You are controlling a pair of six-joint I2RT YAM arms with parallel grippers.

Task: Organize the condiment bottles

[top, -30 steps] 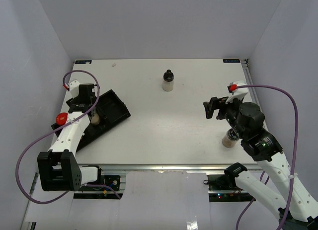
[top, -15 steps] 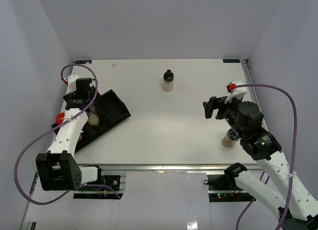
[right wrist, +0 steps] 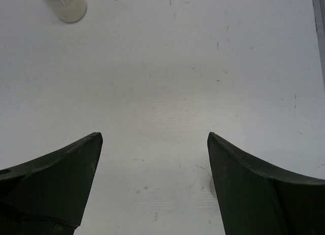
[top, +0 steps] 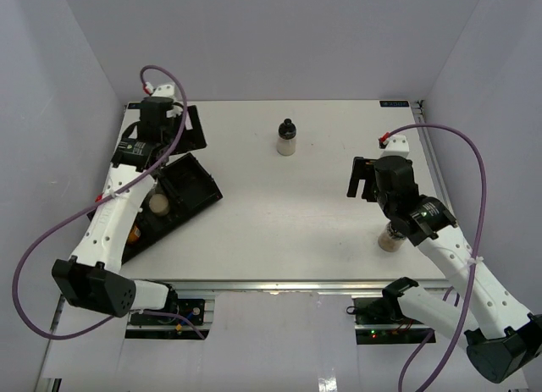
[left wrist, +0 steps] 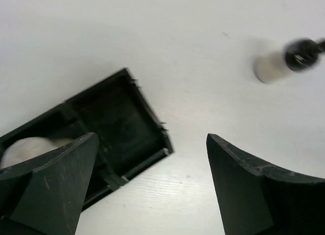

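A black-capped condiment bottle [top: 287,138] with pale contents stands at the back middle of the table; it also shows blurred in the left wrist view [left wrist: 284,63] and at the right wrist view's upper left [right wrist: 68,4]. A pale-topped bottle [top: 157,203] sits in the black tray [top: 193,187], also seen in the left wrist view [left wrist: 29,146]. A brownish bottle [top: 135,233] peeks out beside my left arm. Another bottle [top: 391,237] stands beneath my right arm. My left gripper [top: 188,128] [left wrist: 151,137] hangs open above the tray's far corner, empty. My right gripper [top: 360,179] [right wrist: 155,135] is open over bare table.
The tray [left wrist: 119,121] lies angled at the left side of the table, near the left wall. Grey walls close in the back and both sides. Purple cables loop off both arms.
My left gripper has opened, risen from the tray and swung toward the back right, leaving the pale-topped bottle in the tray. My right arm has lowered slightly.
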